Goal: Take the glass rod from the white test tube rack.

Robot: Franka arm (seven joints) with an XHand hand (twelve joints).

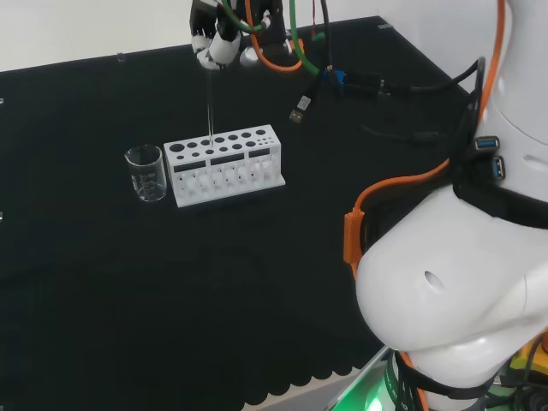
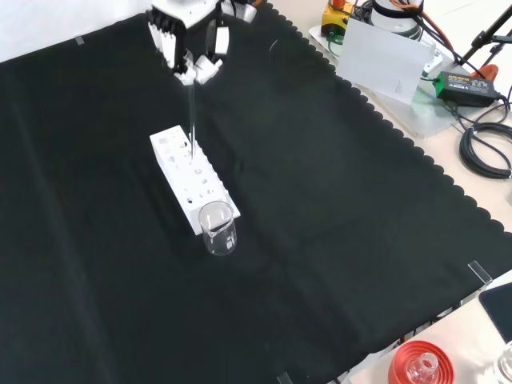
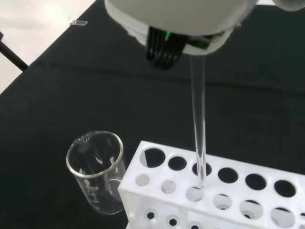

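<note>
Black cloth (image 2: 336, 200) mostly bare; hand (image 2: 188, 60) pinches glass rod (image 1: 210, 103) top, tip in rack (image 1: 224, 164).

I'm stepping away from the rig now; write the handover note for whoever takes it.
Hand: fingers pinched on the top of the thin clear glass rod.
Rod: upright, lower end still in a front-row hole of the white test tube rack, as the wrist view shows.
Small clear glass beaker: on the black cloth by one end of the rack.
Done: rod gripped.
Left: lift it straight up until it clears the rack.
</note>
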